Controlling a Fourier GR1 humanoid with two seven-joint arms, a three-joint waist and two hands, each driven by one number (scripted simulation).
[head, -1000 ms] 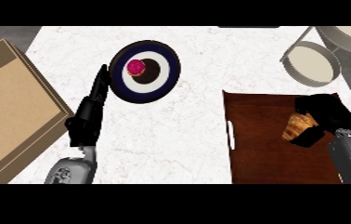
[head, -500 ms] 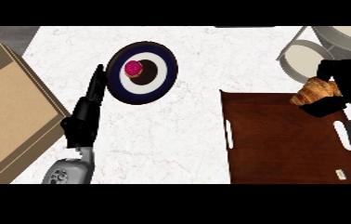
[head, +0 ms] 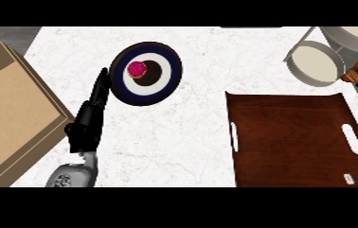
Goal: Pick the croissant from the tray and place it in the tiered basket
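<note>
Lower left, the left hand (head: 87,123) rests with straight fingers together. At the right edge, beside the tiered basket (head: 315,64), only a golden-brown sliver of croissant (head: 347,71) shows above the tray (head: 293,142). Its axis cannot be told, nor can the grip of the right hand (head: 354,82).

Left forearm (head: 70,176), grey, came in from the lower edge at the view's left, leaning slightly rightward as it rose. Left hand (head: 88,122), black, was turned edge-on with its fingers straight and close together, pointing up the view and closed around nothing. Right hand (head: 355,80) showed only as a dark sliver at the right edge, in the upper half; pose unreadable.
</note>
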